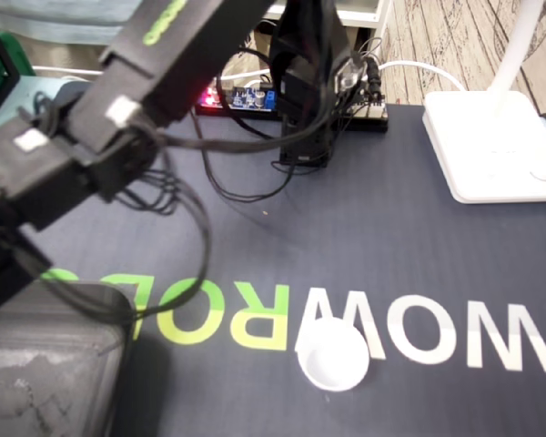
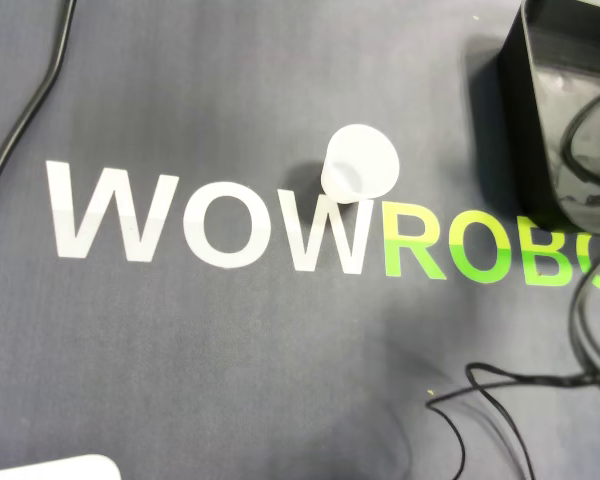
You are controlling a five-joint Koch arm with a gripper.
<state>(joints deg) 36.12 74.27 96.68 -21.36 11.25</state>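
Note:
A small white cup (image 1: pixel 332 355) stands upright on the dark mat, over the white "W" of the printed lettering; the overhead view shows the cup (image 2: pixel 359 163) from above, standing alone. The black arm (image 1: pixel 155 64) stretches from its base (image 1: pixel 308 91) toward the left edge of the fixed view. Its dark gripper (image 1: pixel 0 264) hangs at that edge above a black bin (image 1: pixel 45 364), far left of the cup. The fingers merge with the dark background and are partly cut off. In the overhead view the bin (image 2: pixel 540 100) and cables appear.
A white lamp base (image 1: pixel 491 146) sits at the back right of the mat, and its corner (image 2: pixel 50 468) shows in the overhead view. A control board (image 1: pixel 241 96) with a red light lies beside the arm's base. Loose black cables (image 1: pixel 191 209) trail across the mat.

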